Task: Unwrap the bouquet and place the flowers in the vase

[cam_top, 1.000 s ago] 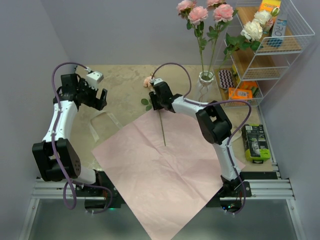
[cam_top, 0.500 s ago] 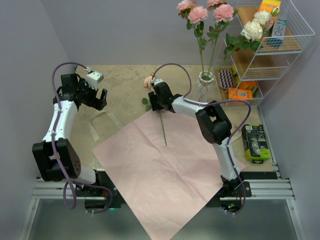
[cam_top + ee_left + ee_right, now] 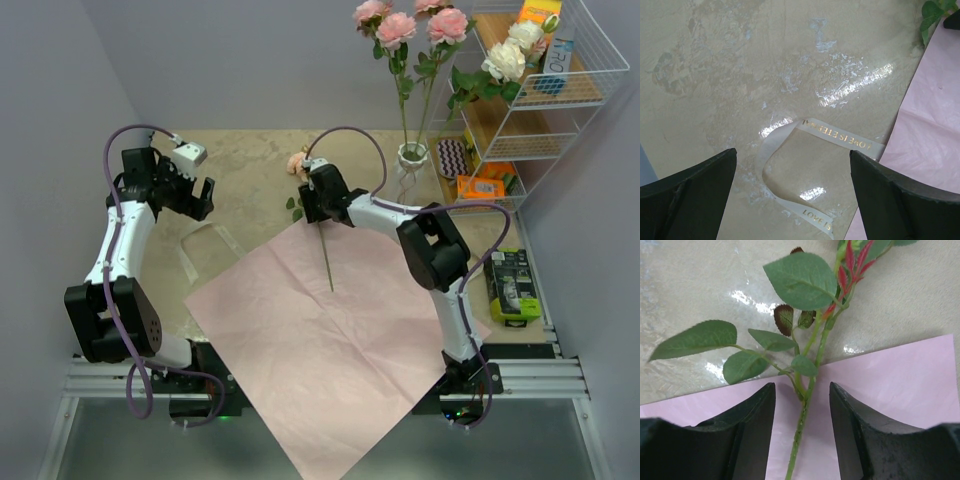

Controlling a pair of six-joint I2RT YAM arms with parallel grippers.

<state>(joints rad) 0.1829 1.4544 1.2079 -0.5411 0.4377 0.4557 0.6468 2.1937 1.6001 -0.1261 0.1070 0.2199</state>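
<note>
Top external: paper spread flat; most flowers stand in the vase. One rose left lying on the paper's far corner. Right gripper half-open astride its stem, not gripping. Left gripper wide, empty.

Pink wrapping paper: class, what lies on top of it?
One rose's stem, straddled by the open right hand; its bloom lies beyond the paper, partly hidden by that hand.

Bright, even overhead light, shadows soft and faint, white glare patches on the glossy marble tabletop in both wrist views, close black fingers dark with little detail, top view sharp, mild wide-angle lean at edges.
</note>
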